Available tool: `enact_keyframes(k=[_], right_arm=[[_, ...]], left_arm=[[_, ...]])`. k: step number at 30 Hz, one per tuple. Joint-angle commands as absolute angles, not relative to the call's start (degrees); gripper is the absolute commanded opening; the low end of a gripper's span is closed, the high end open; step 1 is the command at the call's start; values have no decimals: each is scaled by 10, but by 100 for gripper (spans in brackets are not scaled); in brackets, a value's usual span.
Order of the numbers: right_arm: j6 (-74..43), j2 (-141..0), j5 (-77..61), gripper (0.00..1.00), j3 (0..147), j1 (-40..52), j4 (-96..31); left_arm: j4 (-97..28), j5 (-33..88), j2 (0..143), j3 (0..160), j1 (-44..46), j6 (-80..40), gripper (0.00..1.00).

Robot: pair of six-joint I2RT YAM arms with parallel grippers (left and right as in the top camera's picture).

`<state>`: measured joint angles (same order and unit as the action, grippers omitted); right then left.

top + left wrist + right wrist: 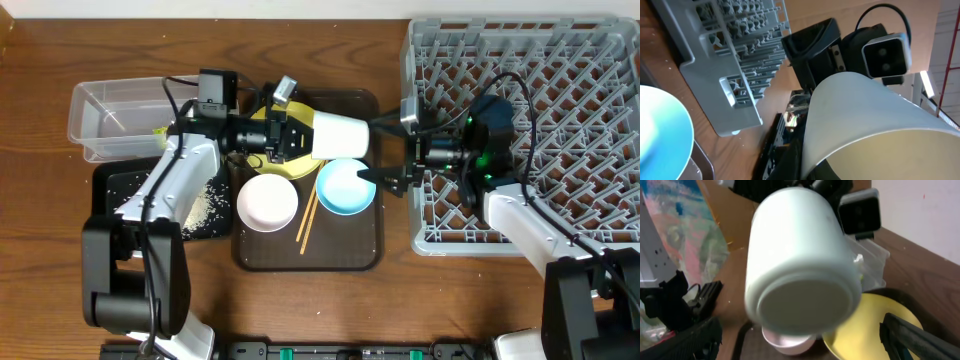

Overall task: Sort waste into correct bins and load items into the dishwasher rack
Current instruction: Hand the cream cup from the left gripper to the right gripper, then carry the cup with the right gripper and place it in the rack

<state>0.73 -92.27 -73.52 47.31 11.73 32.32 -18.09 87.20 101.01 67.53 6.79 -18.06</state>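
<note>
Cup point(340, 135) in the air, lying on its side above the serving tray point(360, 250). My left pincer point(308, 136) is clamped on its mouth end, and the base points straight at my right pincer point(382, 152). That right one is spread wide and sits just short of the base, not touching it as far as I can tell. I read this as a hand-over on the way to the rack point(530, 100), which stands off to the right on the counter point(330, 50).

Here's what worries me. The cup is smooth and rounded at the base, and I hold it by one end only, so it hangs out like a lever. A nudge from the right fingers could twist it in my left grip.

If the right closes on that curved shoulder instead of further up the wall, the cup may squirt out. If the left lets go before the right has bitten, it drops onto the blue bowl point(345, 187) or the yellow plate point(288, 166) below, and something could chip.

The cup is wide, too. In the right wrist view it nearly fills the gap, so a fingertip could hit the base head-on rather than slide past. And my two pincers are near enough to knock each other.
</note>
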Motion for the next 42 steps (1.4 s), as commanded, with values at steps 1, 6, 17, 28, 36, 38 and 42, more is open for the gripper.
enact_keyframes(k=[1, 6, 17, 28, 36, 38, 42], right_arm=[[-26, -924, -730, 99, 481, 124, 342], [-65, -924, -730, 99, 481, 124, 381], [-77, -924, -731, 79, 481, 130, 399], [-77, -924, -729, 61, 481, 131, 406], [-78, -924, -728, 53, 481, 130, 405], [-104, -924, -713, 46, 481, 126, 405], [-154, -924, -669, 25, 481, 103, 405]], left_arm=[[-181, 893, 1009, 677, 79, -181, 6], [-181, 886, 1009, 677, 91, -181, 6], [-181, 874, 1009, 677, 94, -181, 6], [-181, 874, 1009, 677, 94, -181, 7], [-181, 824, 1009, 677, 93, -179, 41], [-181, 784, 1009, 677, 93, -179, 51], [-184, 677, 1009, 677, 82, -179, 60]])
